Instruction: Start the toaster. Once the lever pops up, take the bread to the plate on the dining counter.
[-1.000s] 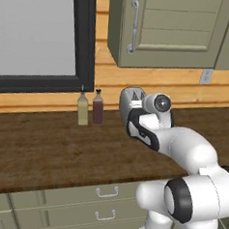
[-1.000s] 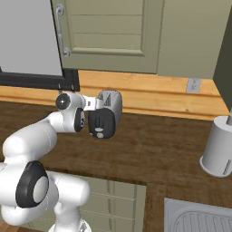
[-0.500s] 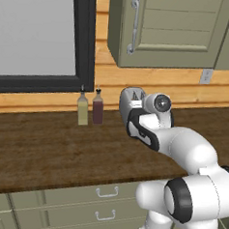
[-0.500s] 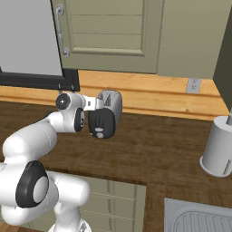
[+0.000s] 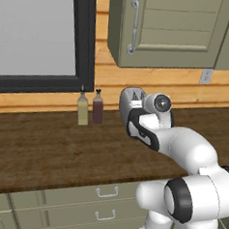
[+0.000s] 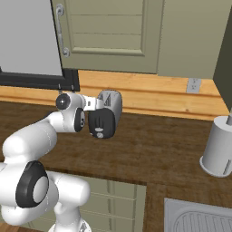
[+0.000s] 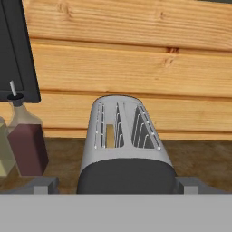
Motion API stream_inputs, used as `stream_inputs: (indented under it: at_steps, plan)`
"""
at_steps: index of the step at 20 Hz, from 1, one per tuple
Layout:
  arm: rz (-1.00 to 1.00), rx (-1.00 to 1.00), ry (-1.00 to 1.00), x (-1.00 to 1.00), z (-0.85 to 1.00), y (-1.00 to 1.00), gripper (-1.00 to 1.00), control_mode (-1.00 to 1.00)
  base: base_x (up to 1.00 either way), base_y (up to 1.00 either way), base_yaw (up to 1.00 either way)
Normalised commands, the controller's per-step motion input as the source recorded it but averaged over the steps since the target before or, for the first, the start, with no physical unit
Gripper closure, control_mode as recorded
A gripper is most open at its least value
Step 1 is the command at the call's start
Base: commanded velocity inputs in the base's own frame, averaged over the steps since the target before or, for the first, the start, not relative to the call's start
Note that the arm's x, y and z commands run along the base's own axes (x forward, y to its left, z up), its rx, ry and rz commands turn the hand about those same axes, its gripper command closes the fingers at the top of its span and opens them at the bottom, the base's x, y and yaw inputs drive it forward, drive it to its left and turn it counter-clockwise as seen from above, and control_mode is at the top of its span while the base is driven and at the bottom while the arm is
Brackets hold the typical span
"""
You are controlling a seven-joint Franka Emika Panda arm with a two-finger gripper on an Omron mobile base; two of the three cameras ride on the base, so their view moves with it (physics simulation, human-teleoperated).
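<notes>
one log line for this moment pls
phase: waiting at toaster | gripper: open, fingertips either side of black end panel | bread: down in left slot | lever: pressed | nearby: two bottles

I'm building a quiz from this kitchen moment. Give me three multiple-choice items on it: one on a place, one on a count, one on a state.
1. Where does the toaster stand?
A. On the wood counter by the plank wall
B. In a sink
C. On a drawer front

2. How many bottles stand beside it?
A. None
B. Two
C. Five

3. How does the bread sit?
A. Flat on a plate
B. On the floor
C. Down in a slot

Answers: 1 A, the base views show it on the counter; 2 B, one pale, one dark; 3 C, the hand view shows its edge in the left slot.
</notes>
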Motion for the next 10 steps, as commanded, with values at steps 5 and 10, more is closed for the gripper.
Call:
stream_inputs:
  at_steps: [5,10]
  plan:
    - [0.00,0.00,0.00,0.00,0.00,0.00,-1.00,-1.00,0.00,0.00,0.00]
    - [0.00,0.00,0.00,0.00,0.00,0.00,-1.00,-1.00,0.00,0.00,0.00]
